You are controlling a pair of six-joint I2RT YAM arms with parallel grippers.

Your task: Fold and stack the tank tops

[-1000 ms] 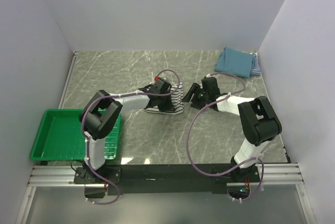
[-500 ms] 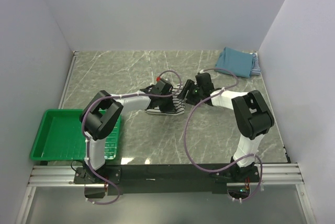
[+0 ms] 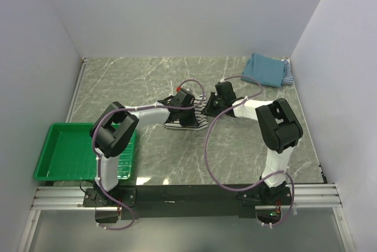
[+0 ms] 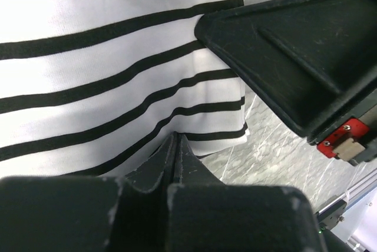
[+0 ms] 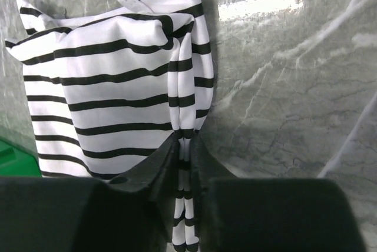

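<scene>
The black-and-white striped tank top (image 3: pixel 187 121) lies folded at mid-table between both grippers. My left gripper (image 3: pixel 189 108) is shut, its tips pinching the cloth (image 4: pixel 118 57), whose stripes draw in toward the closed tips (image 4: pixel 175 141). My right gripper (image 3: pixel 207 107) is shut on a bunched, doubled edge of the same top (image 5: pixel 118 99), which runs down between its fingers (image 5: pixel 185 152). The right gripper's body (image 4: pixel 306 52) looms close in the left wrist view. The teal tank top (image 3: pixel 266 69) lies folded at the back right on the navy-striped one (image 3: pixel 288 75).
A green plastic basket (image 3: pixel 56 155) sits at the near left beside the left arm's base. White walls close in the marble table (image 3: pixel 147 75) at the back and on both sides. The right arm's cable (image 3: pixel 212 146) loops over the table's near half.
My right gripper has moved left to the striped top's right edge and closed on it. The left gripper has stayed shut on the cloth.
</scene>
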